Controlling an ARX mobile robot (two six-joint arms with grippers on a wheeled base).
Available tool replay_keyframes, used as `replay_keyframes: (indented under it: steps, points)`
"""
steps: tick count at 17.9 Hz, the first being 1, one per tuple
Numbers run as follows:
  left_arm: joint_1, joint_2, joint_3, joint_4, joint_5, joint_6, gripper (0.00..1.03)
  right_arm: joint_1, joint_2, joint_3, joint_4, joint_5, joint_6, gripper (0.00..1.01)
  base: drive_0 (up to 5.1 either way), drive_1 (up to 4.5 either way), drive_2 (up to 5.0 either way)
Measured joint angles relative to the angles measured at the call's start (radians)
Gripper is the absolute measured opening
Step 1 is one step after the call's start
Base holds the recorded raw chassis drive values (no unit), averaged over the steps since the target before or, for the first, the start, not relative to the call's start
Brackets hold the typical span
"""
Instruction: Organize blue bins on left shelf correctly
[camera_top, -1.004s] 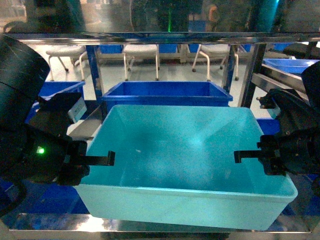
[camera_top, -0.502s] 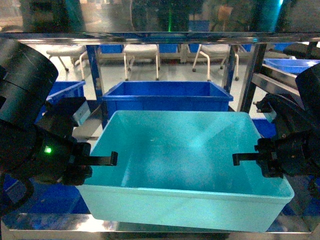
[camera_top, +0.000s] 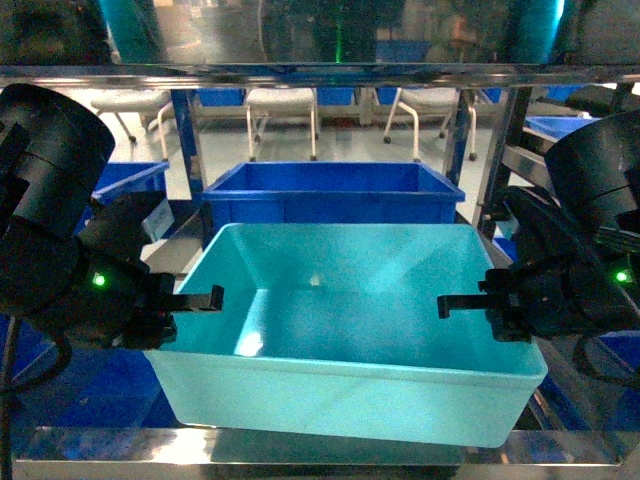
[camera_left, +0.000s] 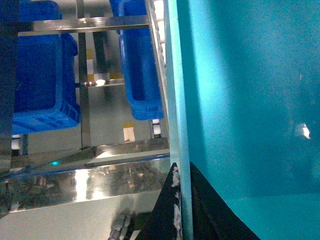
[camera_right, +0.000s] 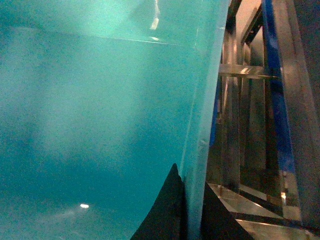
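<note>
The turquoise bin (camera_left: 250, 100) is cut off in both wrist views.

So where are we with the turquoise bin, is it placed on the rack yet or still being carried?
Done: both end effectors have the turquoise bin, the left end effector clamped on its left wall, the right end effector on its right wall. In hand: the bin sits between the arms, in front of a dark blue bin on the steel rack. Left: setting it in its slot and releasing; whether it already rests on anything isn't visible.

I was working in a warehouse-style lab: stainless-steel racking (camera_top: 320, 72) held dark blue storage bins (camera_top: 330, 190), with office chairs (camera_top: 283, 105) on the pale floor beyond.
</note>
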Motion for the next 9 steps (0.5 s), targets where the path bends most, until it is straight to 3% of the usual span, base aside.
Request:
replay_keyframes:
  steps: [3, 9]
  points:
    - [0.037, 0.066, 0.082, -0.023, 0.016, 0.035, 0.02, 0.013, 0.082, 0.102, -0.045, 0.01, 0.012, 0.02, 0.0, 0.0, 0.0]
    - [0.042, 0.162, 0.184, -0.064, 0.03, 0.039, 0.02, -0.014, 0.206, 0.286, -0.124, 0.026, -0.037, 0.02, 0.0, 0.0, 0.0]
